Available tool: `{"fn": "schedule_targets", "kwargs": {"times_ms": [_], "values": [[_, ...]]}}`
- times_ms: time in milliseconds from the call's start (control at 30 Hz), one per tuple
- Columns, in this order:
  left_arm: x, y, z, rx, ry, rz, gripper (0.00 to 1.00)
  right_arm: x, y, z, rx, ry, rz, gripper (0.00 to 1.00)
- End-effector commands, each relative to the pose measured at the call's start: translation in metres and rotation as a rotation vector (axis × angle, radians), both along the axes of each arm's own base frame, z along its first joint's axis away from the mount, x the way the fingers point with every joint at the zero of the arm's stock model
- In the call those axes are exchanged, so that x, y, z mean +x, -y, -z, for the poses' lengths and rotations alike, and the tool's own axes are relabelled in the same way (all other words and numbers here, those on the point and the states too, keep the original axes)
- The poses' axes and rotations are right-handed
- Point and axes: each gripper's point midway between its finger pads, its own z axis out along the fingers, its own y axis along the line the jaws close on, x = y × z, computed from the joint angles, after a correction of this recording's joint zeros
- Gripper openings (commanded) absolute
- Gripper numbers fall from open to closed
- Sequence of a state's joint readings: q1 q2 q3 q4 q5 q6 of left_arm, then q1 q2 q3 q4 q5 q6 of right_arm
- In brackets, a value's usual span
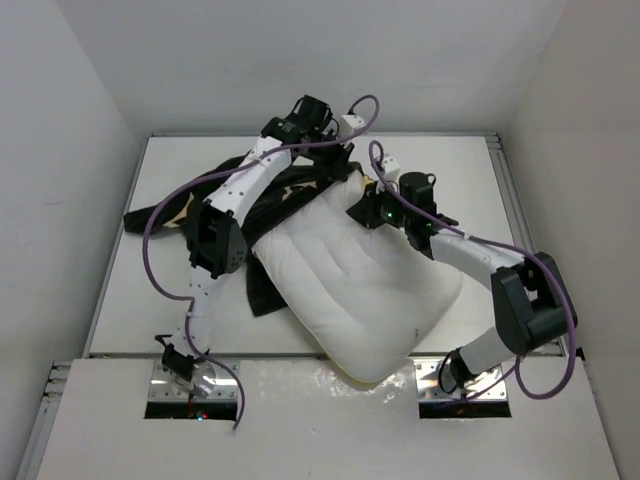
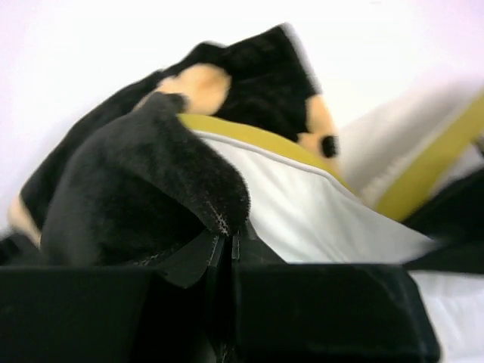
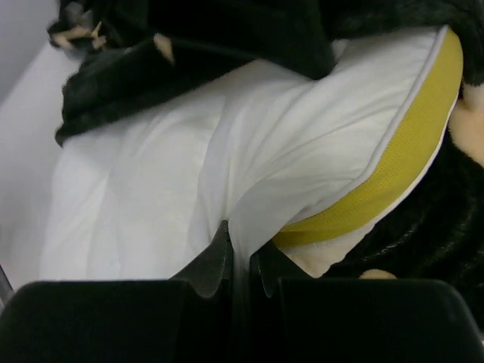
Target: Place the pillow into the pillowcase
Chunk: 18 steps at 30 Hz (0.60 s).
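the pillow (image 1: 360, 290) lies tilted across the middle of the desk (image 1: 440, 170), most of it bare and outside the pillowcase (image 1: 262, 285), its near end reaching over the desk's near edge. only its far-left side meets the case, which lies crumpled at the far left, black with tan motifs, folds draped over that side. a small dark mark near the pillow's near right edge is too small to read. the left arm's jaws are together, clamped on a stitched black edge of the pillowcase just above the pillow's yellow band (image 2: 257, 136). the right arm's jaws are pinched shut on a fold of the pillow's white cloth, just beside the same yellow band.
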<state>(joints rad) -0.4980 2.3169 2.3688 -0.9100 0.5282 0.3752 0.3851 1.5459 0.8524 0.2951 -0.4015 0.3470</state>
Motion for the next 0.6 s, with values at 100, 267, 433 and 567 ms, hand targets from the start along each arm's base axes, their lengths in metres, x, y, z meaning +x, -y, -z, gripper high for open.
{"fn": "schedule_targets", "kwargs": {"times_ms": [100, 267, 433, 567], "values": [[-0.112, 0.037, -0.071, -0.152, 0.017, 0.467, 0.0, 0.022, 0.001, -0.131, 0.304, 0.348, 0.164, 0.0], [-0.148, 0.031, -0.074, -0.174, -0.02, 0.597, 0.0, 0.043, 0.037, -0.137, 0.396, 0.343, 0.412, 0.0], [-0.169, 0.042, -0.075, -0.158, 0.0, 0.667, 0.0, 0.062, 0.052, -0.116, 0.455, 0.243, 0.588, 0.0], [-0.163, 0.04, -0.056, -0.101, -0.028, 0.617, 0.0, 0.069, 0.063, -0.107, 0.453, 0.209, 0.689, 0.0]]}}
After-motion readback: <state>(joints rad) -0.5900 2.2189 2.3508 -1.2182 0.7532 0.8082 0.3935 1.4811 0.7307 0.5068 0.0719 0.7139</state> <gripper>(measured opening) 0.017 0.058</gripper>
